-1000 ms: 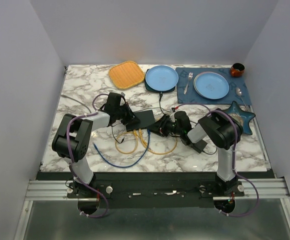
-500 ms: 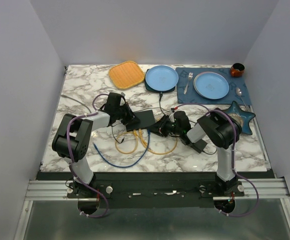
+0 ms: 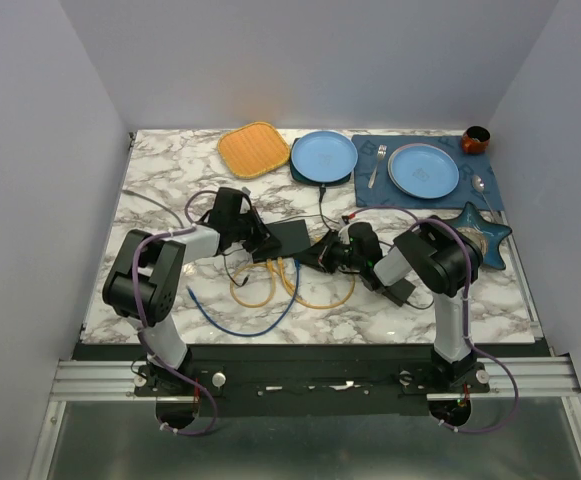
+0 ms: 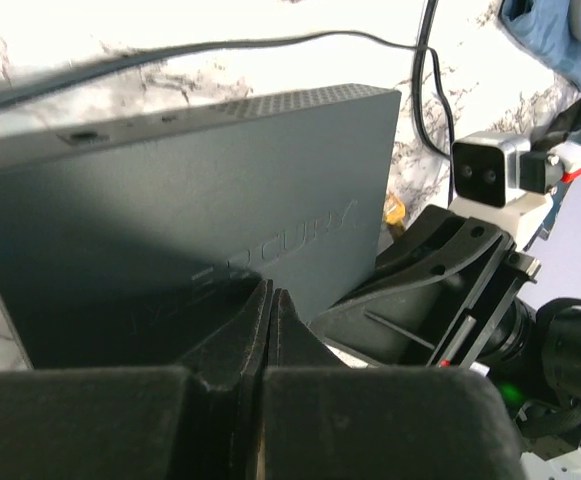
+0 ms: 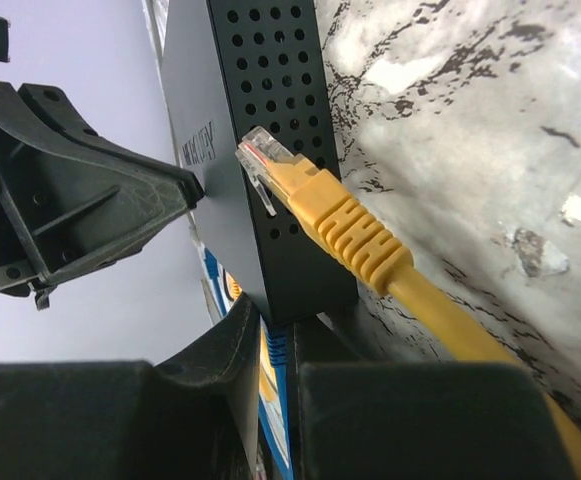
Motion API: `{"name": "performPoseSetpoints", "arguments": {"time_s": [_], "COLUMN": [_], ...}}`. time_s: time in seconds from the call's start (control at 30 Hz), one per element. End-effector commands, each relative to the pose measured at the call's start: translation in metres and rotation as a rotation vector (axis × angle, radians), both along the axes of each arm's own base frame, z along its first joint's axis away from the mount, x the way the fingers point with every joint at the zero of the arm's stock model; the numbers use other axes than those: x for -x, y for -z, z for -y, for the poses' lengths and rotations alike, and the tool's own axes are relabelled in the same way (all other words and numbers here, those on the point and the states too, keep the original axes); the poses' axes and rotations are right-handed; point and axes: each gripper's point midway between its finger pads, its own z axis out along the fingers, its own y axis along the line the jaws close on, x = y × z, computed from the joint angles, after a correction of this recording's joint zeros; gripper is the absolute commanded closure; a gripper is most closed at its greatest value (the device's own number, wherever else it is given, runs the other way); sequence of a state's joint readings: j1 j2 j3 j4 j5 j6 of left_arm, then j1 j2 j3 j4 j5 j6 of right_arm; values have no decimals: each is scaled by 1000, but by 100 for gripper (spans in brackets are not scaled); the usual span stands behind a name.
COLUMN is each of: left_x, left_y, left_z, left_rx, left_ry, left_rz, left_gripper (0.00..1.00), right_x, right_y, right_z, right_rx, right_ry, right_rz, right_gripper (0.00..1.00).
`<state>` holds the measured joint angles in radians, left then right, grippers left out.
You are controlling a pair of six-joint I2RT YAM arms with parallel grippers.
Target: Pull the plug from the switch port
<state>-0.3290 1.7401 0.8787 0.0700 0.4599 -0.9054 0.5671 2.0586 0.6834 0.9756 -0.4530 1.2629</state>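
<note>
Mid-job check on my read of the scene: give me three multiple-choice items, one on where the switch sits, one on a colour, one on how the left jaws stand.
1. Where does the switch lie?
A) between the left gripper and the right gripper
B) on the blue placemat
C) on the orange mat

2. What colour is the cable ending in the clear plug?
A) red
B) yellow
C) green

3. How do the left gripper's jaws stand?
A) wide open
B) shut
C) around a fork

1 A: in the top view the two grippers flank it.
2 B: the right wrist view shows a yellow boot and cable.
3 B: in the left wrist view they meet with no gap.
</note>
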Motion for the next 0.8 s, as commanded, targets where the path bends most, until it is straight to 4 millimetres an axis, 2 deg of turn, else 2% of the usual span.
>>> {"name": "performPoseSetpoints", "arguments": {"time_s": [0.0, 0.17, 0.4, 0.53, 0.67, 0.77], "left_x": [22, 40, 55, 54, 43, 35], "left_y": [-5, -7, 10, 19, 24, 25], "left_z": [10, 27, 35, 34, 34, 35], "left_rx": [33, 55, 42, 25, -5, -16], "left_ry": [34, 70, 92, 83, 64, 51], "left_rz": [-31, -28, -64, -80, -88, -94], "left_gripper": [100, 100, 100, 100, 100, 100], "right_x": [5, 7, 8, 9, 13, 23], "right_y": [19, 22, 22, 21, 19, 21], "right_z": [9, 10, 10, 10, 13, 15], "right_rx": [69, 99, 107, 114, 126, 128], "right_ry": [-13, -31, -44, -54, -73, -96], "right_rz": [-4, 10, 17, 25, 38, 29], "right_gripper": [99, 99, 99, 99, 99, 99]}}
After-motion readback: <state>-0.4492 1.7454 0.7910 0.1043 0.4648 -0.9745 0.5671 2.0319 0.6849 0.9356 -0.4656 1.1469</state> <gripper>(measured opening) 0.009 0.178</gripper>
